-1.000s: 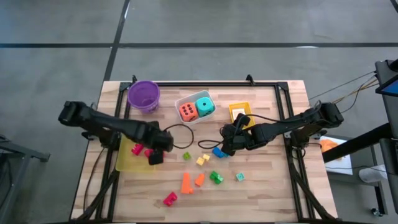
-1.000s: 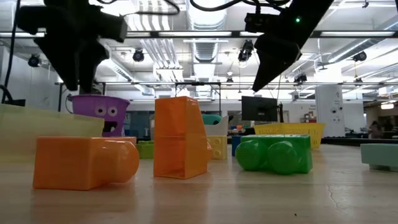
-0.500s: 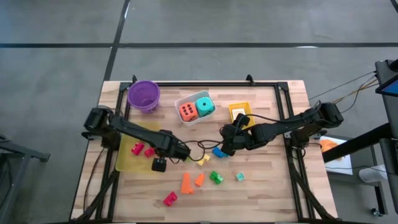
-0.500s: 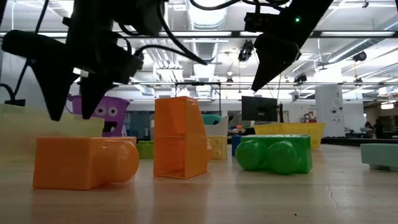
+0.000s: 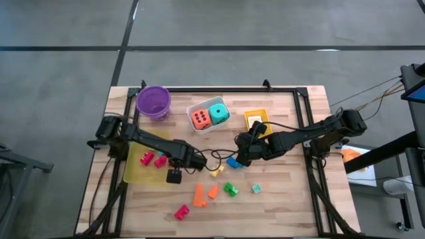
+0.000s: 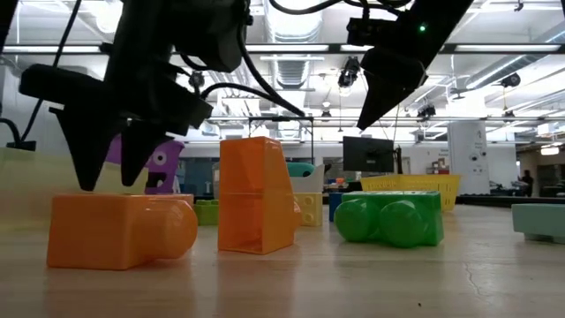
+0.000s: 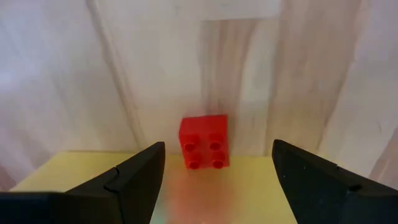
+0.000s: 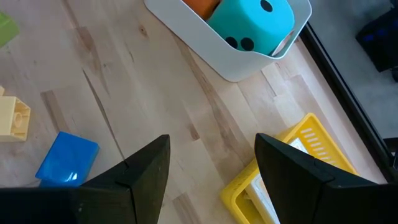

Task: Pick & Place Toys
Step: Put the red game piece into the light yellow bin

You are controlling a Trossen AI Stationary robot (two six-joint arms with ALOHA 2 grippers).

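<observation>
Wooden table bearing scattered blocks, purple bowl, white tray, two yellow trays.

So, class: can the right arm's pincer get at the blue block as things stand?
Probably yes. The right pincer hangs open just beside the blue block, and nothing lies between them on the table.
</observation>
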